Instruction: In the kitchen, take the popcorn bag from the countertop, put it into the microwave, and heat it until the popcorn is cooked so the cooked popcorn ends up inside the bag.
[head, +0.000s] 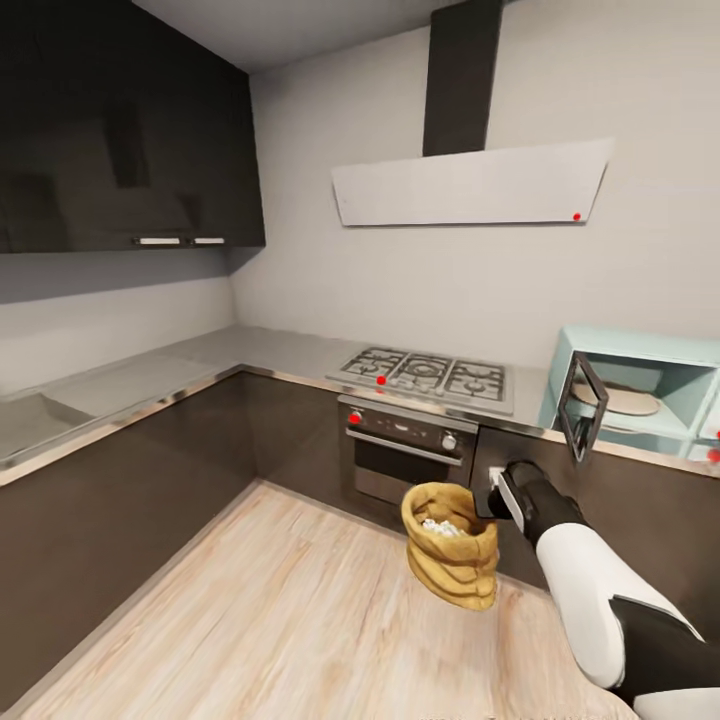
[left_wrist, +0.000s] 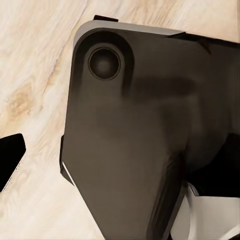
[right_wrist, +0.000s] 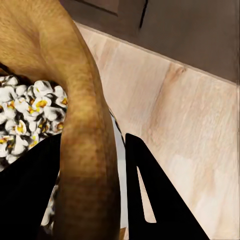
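Above the floor (head: 250, 610), right fingers (right_wrist: 150, 200) pinch the popcorn bag (head: 452, 547) rim — microwave (head: 640, 395) open.

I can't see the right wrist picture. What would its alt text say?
The right hand pinches the rolled rim of the popcorn bag, one dark finger inside it and one outside. White puffy popcorn fills the bag, with pale wood floor and dark cabinets beyond.

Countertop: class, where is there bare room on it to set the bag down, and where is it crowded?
Bare steel runs along the left wall under the dark cabinets, and round the corner up to the hob. The countertop is crowded at the right: hob, then the microwave with its door swung open.
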